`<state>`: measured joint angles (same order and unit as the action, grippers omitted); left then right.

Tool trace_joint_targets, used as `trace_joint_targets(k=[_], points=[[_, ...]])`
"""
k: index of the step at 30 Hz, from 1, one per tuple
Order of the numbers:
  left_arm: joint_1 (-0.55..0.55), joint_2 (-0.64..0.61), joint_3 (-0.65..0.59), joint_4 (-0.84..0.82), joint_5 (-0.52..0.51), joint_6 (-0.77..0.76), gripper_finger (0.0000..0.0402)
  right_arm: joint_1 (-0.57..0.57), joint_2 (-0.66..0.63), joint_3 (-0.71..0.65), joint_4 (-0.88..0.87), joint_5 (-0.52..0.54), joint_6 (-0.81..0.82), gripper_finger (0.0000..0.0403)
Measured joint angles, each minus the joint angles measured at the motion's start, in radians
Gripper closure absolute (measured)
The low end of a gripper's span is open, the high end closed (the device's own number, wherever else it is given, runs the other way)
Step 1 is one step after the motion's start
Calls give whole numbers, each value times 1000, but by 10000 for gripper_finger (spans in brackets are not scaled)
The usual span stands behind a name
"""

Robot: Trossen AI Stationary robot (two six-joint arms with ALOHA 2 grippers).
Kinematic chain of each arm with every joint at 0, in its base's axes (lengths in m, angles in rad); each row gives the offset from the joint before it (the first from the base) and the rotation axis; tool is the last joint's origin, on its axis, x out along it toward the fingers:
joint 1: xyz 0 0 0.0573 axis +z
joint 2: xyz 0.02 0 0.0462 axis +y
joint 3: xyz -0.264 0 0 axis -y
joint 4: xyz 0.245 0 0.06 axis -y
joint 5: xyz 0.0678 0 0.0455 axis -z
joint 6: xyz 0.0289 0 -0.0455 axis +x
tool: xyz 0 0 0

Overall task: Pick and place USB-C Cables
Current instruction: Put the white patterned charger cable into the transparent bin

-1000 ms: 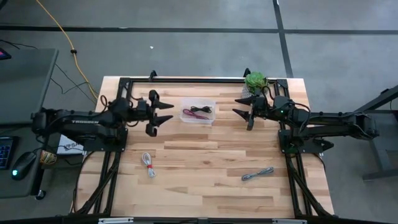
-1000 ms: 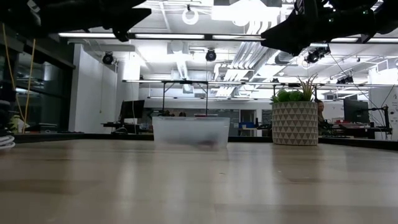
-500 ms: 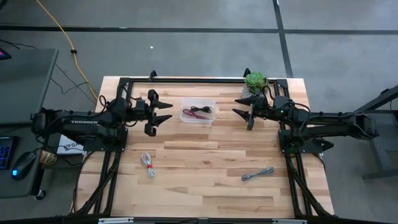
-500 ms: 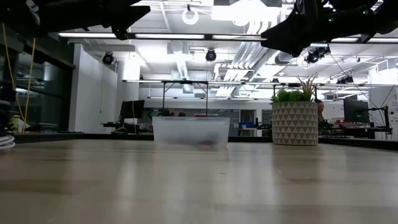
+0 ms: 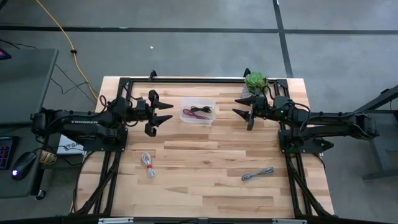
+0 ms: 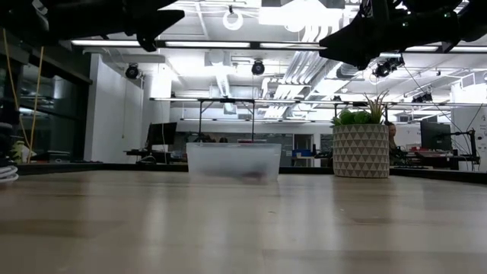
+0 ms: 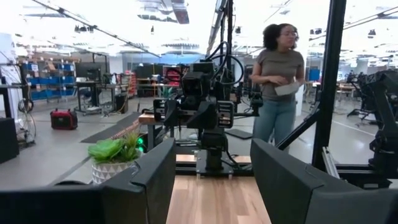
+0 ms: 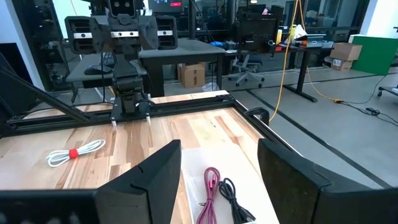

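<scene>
A clear plastic bin [image 5: 198, 111] stands at the table's far middle, with the dark red cable [image 8: 210, 190] and the black cable [image 8: 234, 198] lying in it. The white cable with a red tie [image 5: 148, 164] lies flat near the left front; it also shows in the right wrist view [image 8: 76, 152]. The grey cable [image 5: 257, 174] lies flat near the right front. My left gripper [image 5: 163, 113] hovers open, left of the bin. My right gripper [image 5: 240, 107] hovers open, right of the bin. Both are raised above the table.
A potted green plant [image 5: 255, 81] in a patterned pot [image 6: 361, 151] stands at the far right corner behind my right gripper. A black frame runs along the table's far edge [image 5: 199, 79]. A person [image 7: 277, 81] stands in the room beyond the table. Bare wood lies between the two loose cables.
</scene>
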<state>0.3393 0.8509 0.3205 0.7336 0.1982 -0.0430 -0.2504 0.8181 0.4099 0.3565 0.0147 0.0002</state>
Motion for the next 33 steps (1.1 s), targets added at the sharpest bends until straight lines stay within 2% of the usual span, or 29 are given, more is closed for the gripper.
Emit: trace_joint_targets(k=[33], points=[[0,0,0,26,0,2,213,1,0,0,-1,-22,22,199]])
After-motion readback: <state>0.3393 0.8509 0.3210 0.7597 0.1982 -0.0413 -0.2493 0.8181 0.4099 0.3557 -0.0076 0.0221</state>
